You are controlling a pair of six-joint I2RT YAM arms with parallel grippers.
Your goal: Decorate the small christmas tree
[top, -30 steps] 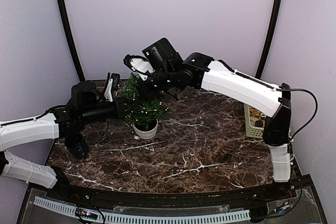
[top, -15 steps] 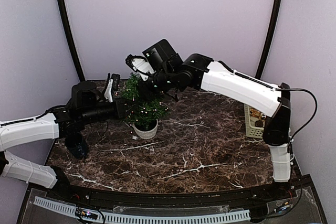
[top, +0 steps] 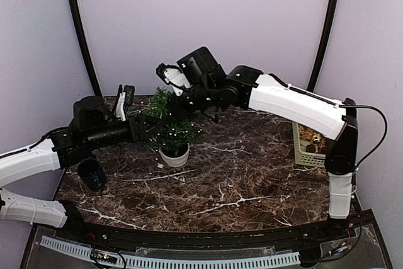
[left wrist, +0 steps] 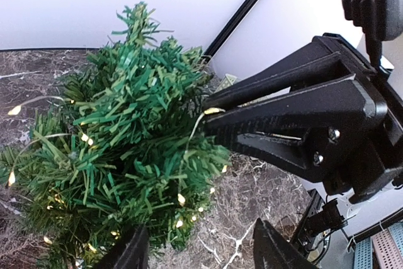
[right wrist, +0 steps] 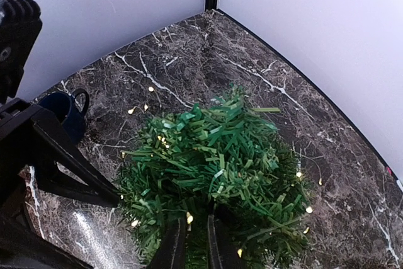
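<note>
The small christmas tree (top: 171,127) stands in its white pot (top: 174,155) left of the table's middle, with a string of lit fairy lights (right wrist: 189,218) draped over its branches. My left gripper (top: 150,128) is at the tree's left side, and its fingers (left wrist: 277,250) are open with branches and marble between them. In the left wrist view the tree (left wrist: 126,143) fills the left half. My right gripper (right wrist: 194,247) reaches down into the foliage from the right. Its jaws stand a narrow slit apart with one bulb of the string in the gap. Its black fingers (left wrist: 283,124) show in the left wrist view, a lit wire hanging at their tip.
A dark blue mug (top: 91,173) sits at the table's left, below my left arm. A beige basket (top: 308,146) with small items stands at the right edge. The curved lilac backdrop closes in right behind the tree.
My left gripper has opened wide and its arm has drawn back a little to the left. The right gripper's jaws have parted slightly, and that arm has shifted a little right.
</note>
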